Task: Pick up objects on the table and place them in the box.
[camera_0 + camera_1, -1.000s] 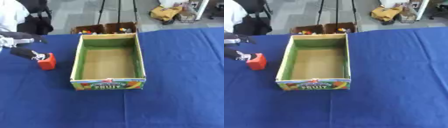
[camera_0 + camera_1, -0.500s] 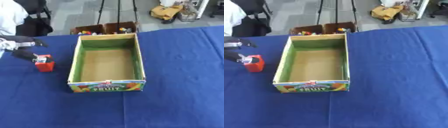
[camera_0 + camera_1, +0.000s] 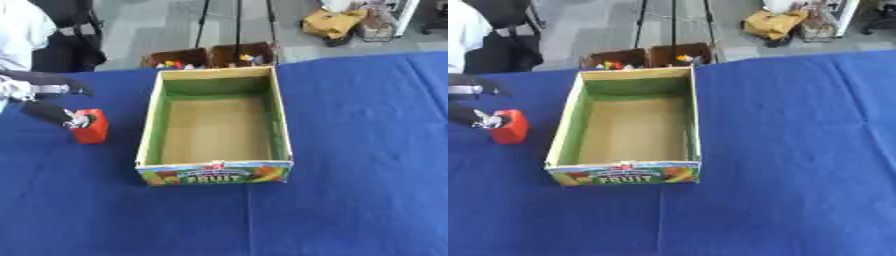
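Box (image 3: 151, 135) (1, nothing inside), 1 red block (image 3: 90, 127) next to left hand (image 3: 54, 113), blue table (image 3: 350, 150)

We see a matt blue cloth (image 3: 350, 150) covering the table, smooth with faint creases. The box (image 3: 216, 172) looks like cardboard, green inside with a plain brown floor, its printed front slightly glossy. The red block (image 3: 91, 128) looks smooth and matt.
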Controlling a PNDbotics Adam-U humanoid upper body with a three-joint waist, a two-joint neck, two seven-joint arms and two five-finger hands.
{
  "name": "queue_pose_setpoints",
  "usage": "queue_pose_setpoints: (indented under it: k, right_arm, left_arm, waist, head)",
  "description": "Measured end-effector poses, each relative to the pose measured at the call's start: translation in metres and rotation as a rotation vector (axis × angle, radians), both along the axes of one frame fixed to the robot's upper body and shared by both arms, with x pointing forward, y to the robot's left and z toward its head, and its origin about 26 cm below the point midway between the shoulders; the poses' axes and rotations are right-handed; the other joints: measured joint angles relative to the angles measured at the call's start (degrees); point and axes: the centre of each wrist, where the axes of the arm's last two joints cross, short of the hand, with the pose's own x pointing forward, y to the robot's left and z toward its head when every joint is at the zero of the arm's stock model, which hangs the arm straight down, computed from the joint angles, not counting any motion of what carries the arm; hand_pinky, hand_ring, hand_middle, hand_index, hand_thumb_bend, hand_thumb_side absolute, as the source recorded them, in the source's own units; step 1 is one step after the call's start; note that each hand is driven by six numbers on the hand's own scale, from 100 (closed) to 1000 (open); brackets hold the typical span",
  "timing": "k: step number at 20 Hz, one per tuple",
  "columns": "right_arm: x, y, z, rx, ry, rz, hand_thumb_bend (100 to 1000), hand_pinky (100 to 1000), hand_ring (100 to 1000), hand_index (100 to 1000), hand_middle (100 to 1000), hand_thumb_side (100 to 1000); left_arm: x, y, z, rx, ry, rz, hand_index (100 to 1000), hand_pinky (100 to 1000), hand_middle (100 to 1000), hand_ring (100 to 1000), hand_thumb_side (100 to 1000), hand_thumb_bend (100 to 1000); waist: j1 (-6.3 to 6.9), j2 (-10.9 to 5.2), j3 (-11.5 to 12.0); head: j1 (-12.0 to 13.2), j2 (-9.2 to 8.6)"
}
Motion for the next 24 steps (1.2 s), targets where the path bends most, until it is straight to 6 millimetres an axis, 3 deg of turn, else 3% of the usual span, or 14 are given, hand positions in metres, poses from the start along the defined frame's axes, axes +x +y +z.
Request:
queue_pose_setpoints:
  k: [7,12,20,23,24]
  right_arm:
    - [0.000,0.000,0.000,0.007,0.004,-0.002,100,639,734,732,546,1000]
    - [0.000,0.000,0.000,0.010,0.006,-0.003,100,640,734,729,543,1000]
    - [0.000,0.000,0.000,0.010,0.011,-0.003,100,641,735,725,538,1000]
    - [0.000,0.000,0.000,0.012,0.012,-0.001,100,641,735,725,538,1000]
    - [0.000,0.000,0.000,0.013,0.012,0.000,100,642,735,722,535,1000]
  left_arm:
    - [0.000,0.003,-0.002,0.015,0.007,0.007,1000,917,1000,1000,752,280]
    - [0.001,0.003,-0.007,0.038,0.016,0.008,1000,924,1000,1000,768,337]
    - [0.003,0.004,-0.014,0.067,0.021,0.012,1000,914,1000,1000,681,234]
    - [0.004,0.005,-0.015,0.078,0.027,0.022,1000,914,1000,1000,681,234]
    - [0.004,0.005,-0.015,0.082,0.027,0.024,1000,896,1000,1000,579,124]
  waist:
    - [0.00,0.15,0.0]
    - [0.00,0.38,0.0]
    - [0.00,1.04,-0.4]
    - [0.00,1.30,-0.5]
    - [0.00,1.30,-0.5]
  head:
    - [0.0,-0.10]
    - [0.0,-0.11]
    - [0.1,-0.55]
    - [0.2,-0.58]
    - [0.3,-0.58]
